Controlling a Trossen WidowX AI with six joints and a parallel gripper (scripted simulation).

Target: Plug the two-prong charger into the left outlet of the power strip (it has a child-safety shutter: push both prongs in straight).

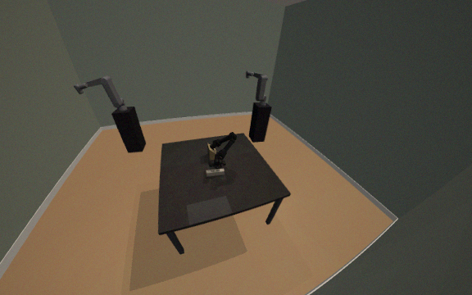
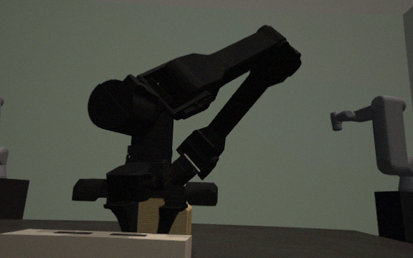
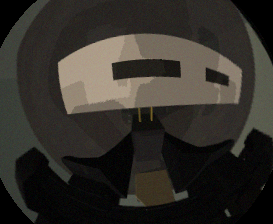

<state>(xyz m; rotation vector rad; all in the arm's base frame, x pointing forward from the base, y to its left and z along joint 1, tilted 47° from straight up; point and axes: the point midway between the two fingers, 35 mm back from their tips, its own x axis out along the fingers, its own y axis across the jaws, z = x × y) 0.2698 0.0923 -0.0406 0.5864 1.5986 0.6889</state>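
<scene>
The end effector (image 3: pixel 147 137) grasps the charger (image 3: pixel 145 141) — its prongs (image 3: pixel 145 115) hover just before the power strip's (image 3: pixel 87 79) left outlet (image 3: pixel 145 68). Alignment step; next, push straight in.

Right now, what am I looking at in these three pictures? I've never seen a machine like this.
It is one black robot arm standing on a dark table. One picture looks down on the whole room, one looks up from table level, and the round one comes from a camera on the arm's wrist. On the table lies a pale power strip with two slots. The gripper is shut on a black charger, held between its fingers; two thin prongs point toward the strip, near its left slot, not yet pushed in. The grey arms on stands at the back only stand by.
</scene>
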